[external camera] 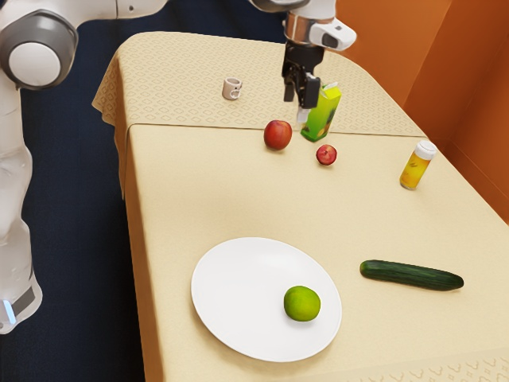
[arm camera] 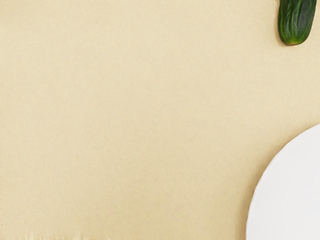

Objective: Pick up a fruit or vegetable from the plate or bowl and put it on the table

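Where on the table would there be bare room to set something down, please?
The broadest free patch lies between the white plate and the red fruits, reaching toward the bottle; a narrower one separates plate and cucumber. It is crowded around the green carton, with both red fruits close by.

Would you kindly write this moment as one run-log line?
gripper: above table, away from plate | lime: on plate, ungripped | cucumber: on table, beside plate

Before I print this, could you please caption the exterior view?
Round green lime on a white plate, long dark-green cucumber nearby.
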`<state>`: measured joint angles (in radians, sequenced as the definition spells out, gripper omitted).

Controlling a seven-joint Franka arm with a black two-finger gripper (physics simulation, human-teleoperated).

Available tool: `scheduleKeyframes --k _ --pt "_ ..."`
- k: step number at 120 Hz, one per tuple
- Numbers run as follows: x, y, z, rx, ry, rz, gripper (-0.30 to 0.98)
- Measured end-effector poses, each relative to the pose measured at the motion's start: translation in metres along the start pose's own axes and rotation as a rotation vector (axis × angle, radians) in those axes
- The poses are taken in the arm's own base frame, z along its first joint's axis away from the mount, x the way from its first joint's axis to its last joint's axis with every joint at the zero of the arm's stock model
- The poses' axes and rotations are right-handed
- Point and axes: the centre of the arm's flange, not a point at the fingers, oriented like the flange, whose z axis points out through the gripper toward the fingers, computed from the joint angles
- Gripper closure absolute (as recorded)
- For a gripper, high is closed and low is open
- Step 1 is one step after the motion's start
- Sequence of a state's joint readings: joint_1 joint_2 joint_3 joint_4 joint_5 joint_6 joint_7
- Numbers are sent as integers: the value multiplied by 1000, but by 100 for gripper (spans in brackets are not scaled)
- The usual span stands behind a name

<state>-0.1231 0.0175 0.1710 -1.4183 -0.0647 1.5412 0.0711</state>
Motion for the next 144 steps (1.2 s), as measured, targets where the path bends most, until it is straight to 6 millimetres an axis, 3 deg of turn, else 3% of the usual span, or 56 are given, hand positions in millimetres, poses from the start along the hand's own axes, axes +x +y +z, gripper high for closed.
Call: scheduleKeyframes --k 22,33,44,51,58,78,86,94,110,117,144 --pt "-3 -37 -3 4 3 -40 0" --pt "-3 -55 -22 18 44 -59 0" --pt "-3 -58 -25 23 47 -53 0" --pt "-1 -42 -23 19 41 -20 0" --pt "3 -13 -19 12 30 37 0" --pt "6 118 5 -13 -17 277 0" --pt "1 150 8 -19 -24 338 0" --pt "0 154 7 -20 -26 347 0" --pt "5 125 7 -15 -24 301 0" --pt "2 122 16 -17 -36 299 0" --pt "-20 165 57 -36 -46 389 0"
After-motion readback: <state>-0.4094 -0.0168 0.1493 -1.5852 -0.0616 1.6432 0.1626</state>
